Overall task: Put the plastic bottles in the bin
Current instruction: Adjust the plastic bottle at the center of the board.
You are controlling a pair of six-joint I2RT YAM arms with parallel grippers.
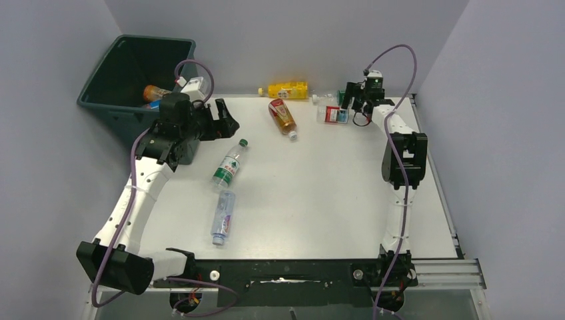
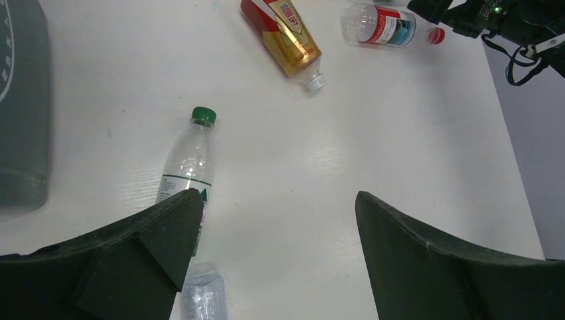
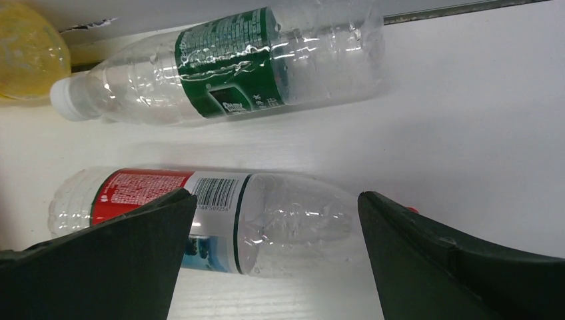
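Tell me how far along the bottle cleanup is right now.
Done: at least one orange bottle lies in the bin. In hand: nothing yet; the right claw hangs open over the red-label bottle, the left claw open and empty. Left: six on the table, that one plus the yellow, red-gold, green-label, green-cap and blue-label bottles.

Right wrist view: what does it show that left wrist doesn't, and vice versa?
Right wrist only: clear plastic bottle with green label and white cap, yellow bottle's edge. Left wrist only: green-capped clear plastic bottle, red-gold bottle, dark green plastic bin wall. Both: red-labelled clear plastic bottle, white table.
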